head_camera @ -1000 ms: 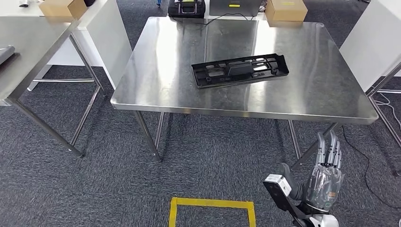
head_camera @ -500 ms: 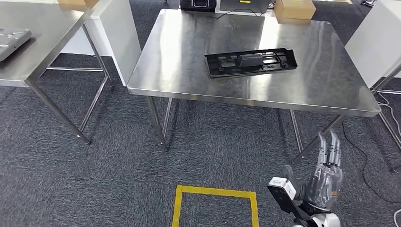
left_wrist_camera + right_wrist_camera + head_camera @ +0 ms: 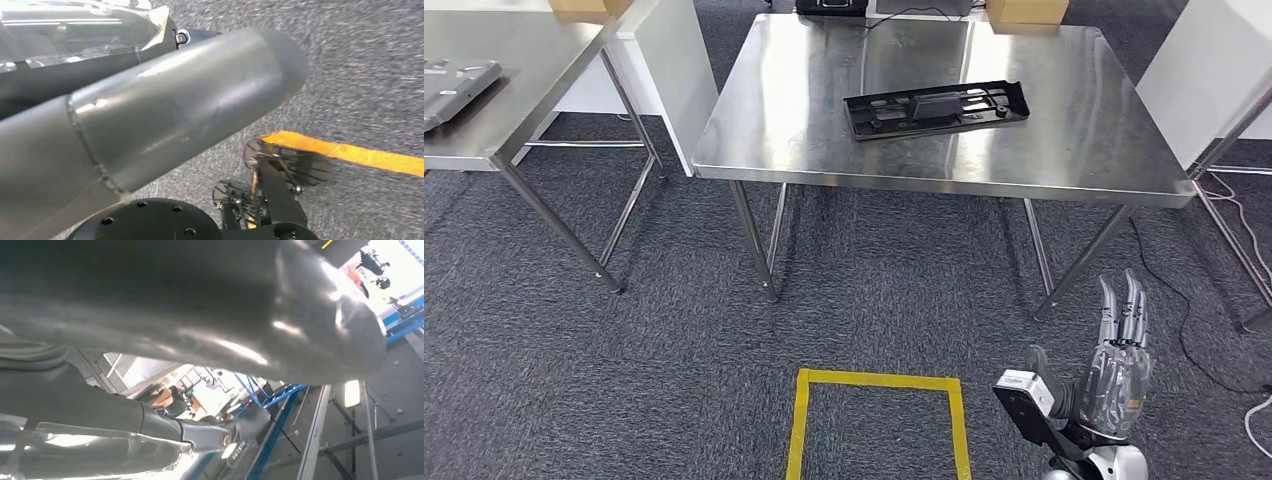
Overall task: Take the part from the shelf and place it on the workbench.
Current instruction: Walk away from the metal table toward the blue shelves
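1. On the grey carpet [image 3: 574, 380] stands the steel workbench [image 3: 1064, 150], top centre of the head view.
2. Second steel table [image 3: 514, 90] sits left of it, apart, with a grey flat item [image 3: 454, 78] on top; can't tell what it is.
3. Black plastic part [image 3: 936, 108] lies flat on the workbench top, long side roughly parallel to the near edge, well inside all edges.
4. Yellow tape square [image 3: 879, 425] on the floor, near side of the workbench.
5. Right hand [image 3: 1114, 380] low at bottom right, fingers extended and apart, holding nothing.
6. Left hand [image 3: 150, 115]: thumb fills the wrist view, over carpet and tape; state can't be told.
7. Cardboard box [image 3: 1027, 11] at the workbench's far edge.
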